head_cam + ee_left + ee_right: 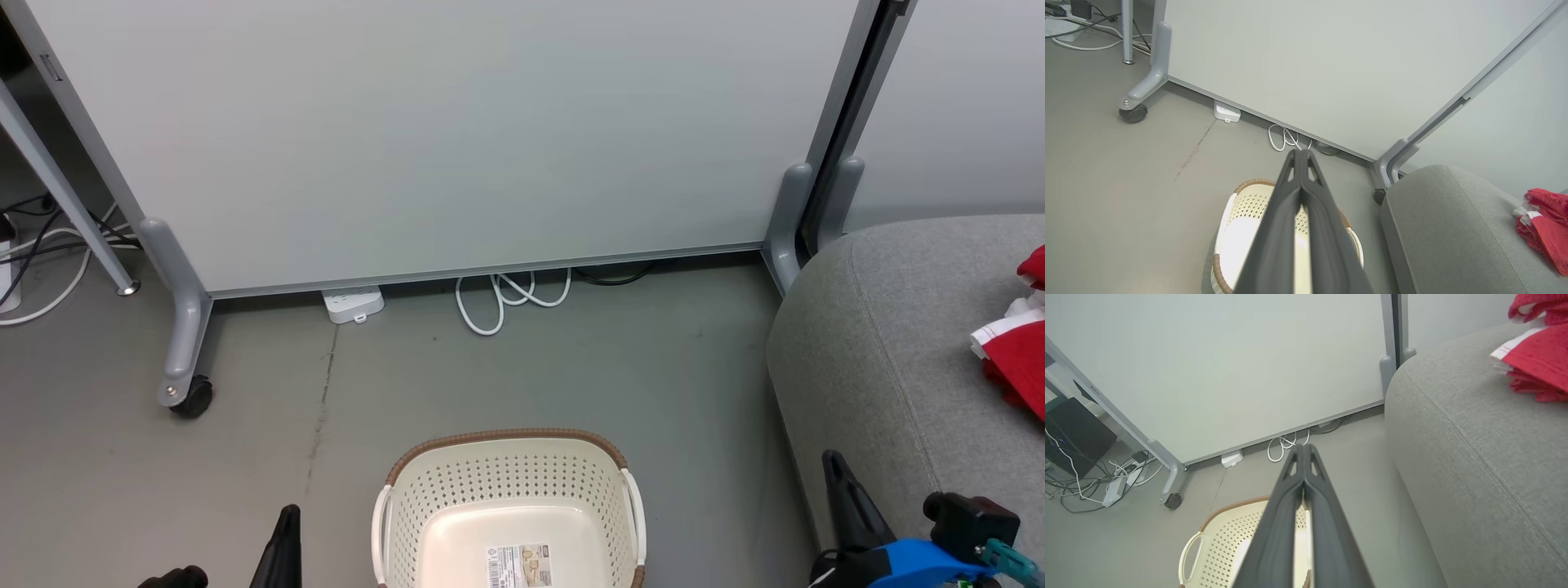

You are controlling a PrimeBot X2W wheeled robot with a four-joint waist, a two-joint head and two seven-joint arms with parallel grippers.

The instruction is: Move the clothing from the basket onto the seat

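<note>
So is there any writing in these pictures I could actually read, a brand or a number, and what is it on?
The label inside the basket: printed lines and a barcode, too small and blurred to read.
No readable text on the clothing, the sofa or the power strip.

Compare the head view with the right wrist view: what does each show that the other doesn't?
Head view, not the right wrist: the label on the basket's floor.
Right wrist view, not the head: a black box at the far left, behind the partition's leg.
Both: the basket, the sofa with the red clothing on it, the partition, its caster, the power strip and the looped white cable.
</note>
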